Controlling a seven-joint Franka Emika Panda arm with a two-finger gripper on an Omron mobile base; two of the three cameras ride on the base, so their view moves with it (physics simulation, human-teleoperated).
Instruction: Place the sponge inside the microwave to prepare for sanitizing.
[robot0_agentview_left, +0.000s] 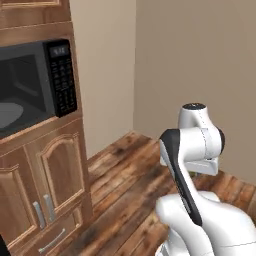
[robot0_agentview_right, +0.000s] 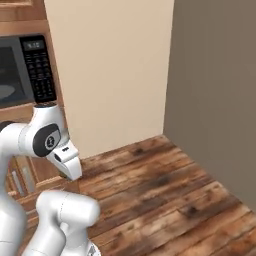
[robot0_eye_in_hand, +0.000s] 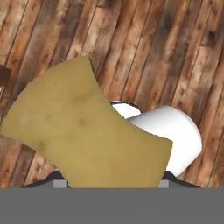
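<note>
Sponge (robot0_eye_in_hand: 83, 135): yellow-olive soft block with faint darker blotches, irregular outline, seen close up in the hand view. It sits right at the end effector (robot0_eye_in_hand: 109, 183), rising from between the two dark finger tips at the bottom of that view and spreading up and to the left.
Sponge against background: it hangs over the wooden floor (robot0_eye_in_hand: 175, 48), clear of it; planks run diagonally behind it. It is outside the microwave.
End effector: jaws stand part-way apart with the sponge between them, so it looks clamped on the sponge. Contact at the pads is hidden by the sponge itself, so this is likely rather than certain.
Fingers (robot0_eye_in_hand: 61, 183): only small dark corners show on either side of the sponge's lower edge.
Microwave (robot0_agentview_left: 30, 85): black, built into the wooden cabinetry (robot0_agentview_left: 55, 175) at upper left of the left base view. The cavity looks open, with the grey round turntable (robot0_agentview_left: 10, 114) visible inside. In the right base view it sits at the far left edge.
Keypad (robot0_agentview_left: 64, 80): dark button panel on the microwave's right side, small lit display (robot0_agentview_left: 60, 50) above it.
Cabinet doors: two arched wooden doors with grey bar handles (robot0_agentview_left: 49, 207) below the microwave.
Walls: beige wall (robot0_agentview_right: 110, 70) meets a greyer wall at a corner.
</note>
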